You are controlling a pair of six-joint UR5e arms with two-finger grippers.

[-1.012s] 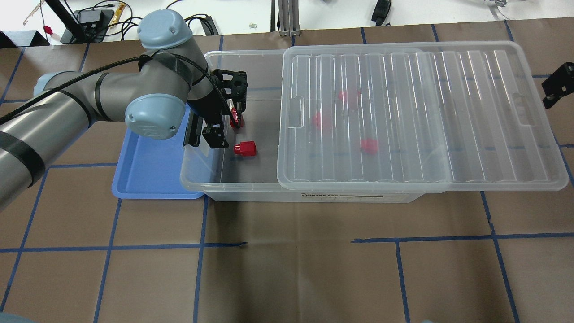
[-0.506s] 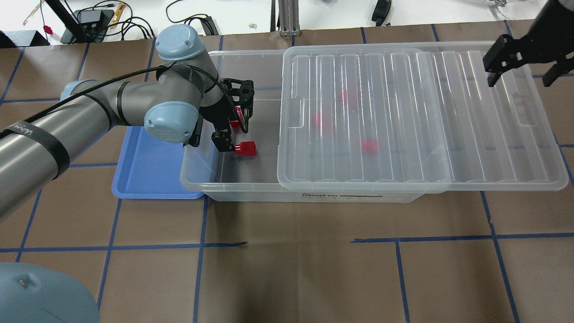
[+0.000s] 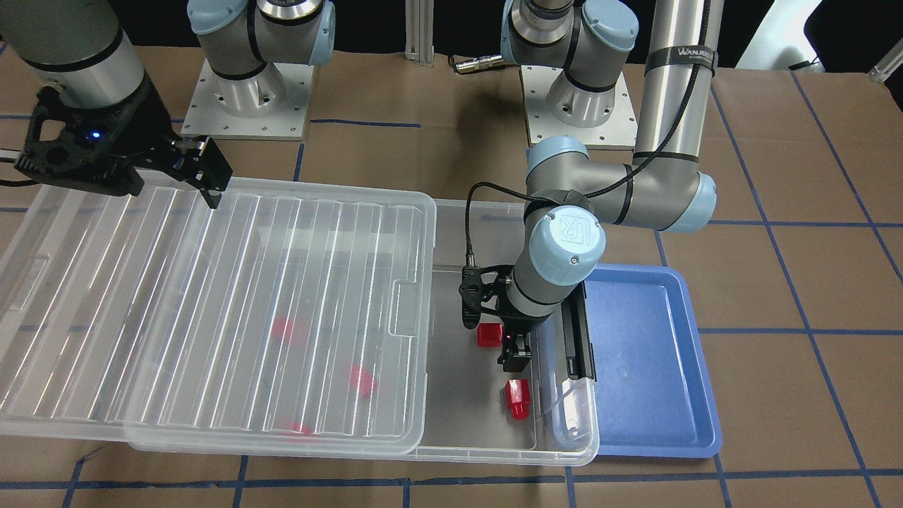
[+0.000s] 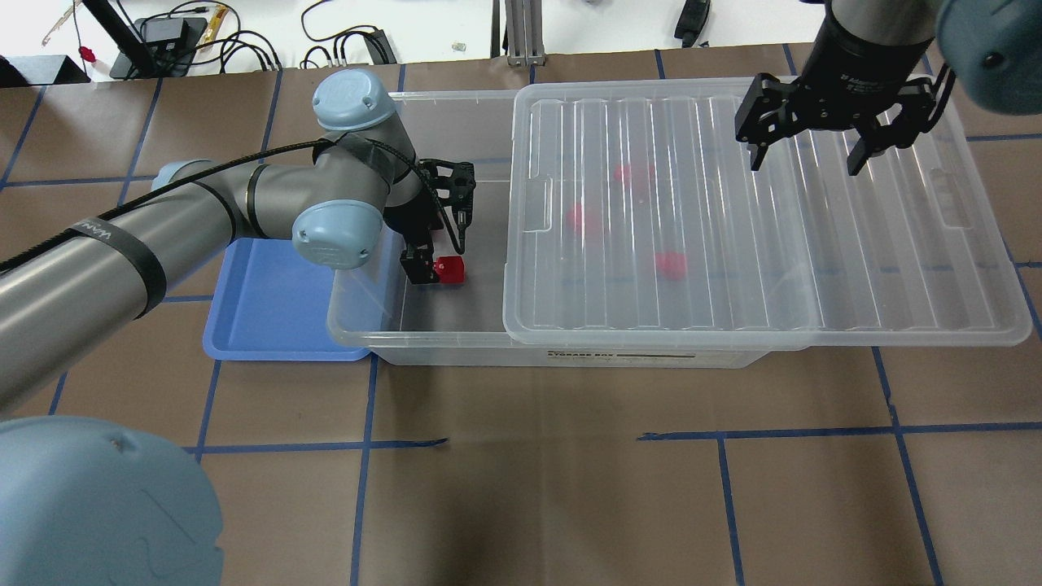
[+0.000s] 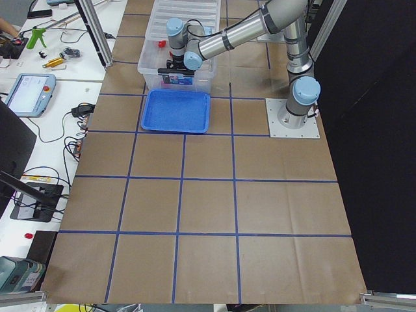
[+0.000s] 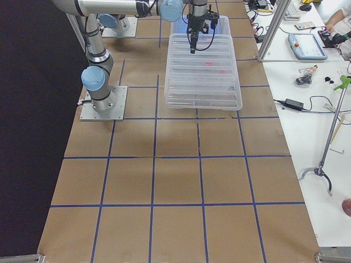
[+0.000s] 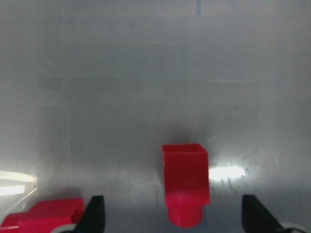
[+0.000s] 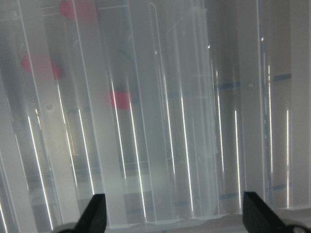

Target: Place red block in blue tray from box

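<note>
The box [image 4: 423, 338] stands with its lid [image 4: 814, 244] slid right, leaving its left end uncovered. My left gripper [image 4: 440, 248] is open down in that end. A red block [image 7: 184, 189] lies on the floor between its fingertips with gaps on both sides; the front view shows this block too [image 3: 489, 334]. A second red block [image 4: 450, 269] lies just beyond one finger [image 3: 513, 356]. The blue tray [image 4: 269, 309] lies empty against the box's left side. My right gripper [image 4: 806, 159] is open and empty above the lid's far right part.
Three more red blocks [image 4: 584, 218] show blurred under the lid. A black clip latch [image 3: 578, 331] sits on the box wall between the left gripper and the tray. The left arm's elbow [image 4: 338, 236] hangs over the tray's far edge.
My left gripper has come down, to sit around one block. My right arm has swung in from the right edge to hover over the lid.
</note>
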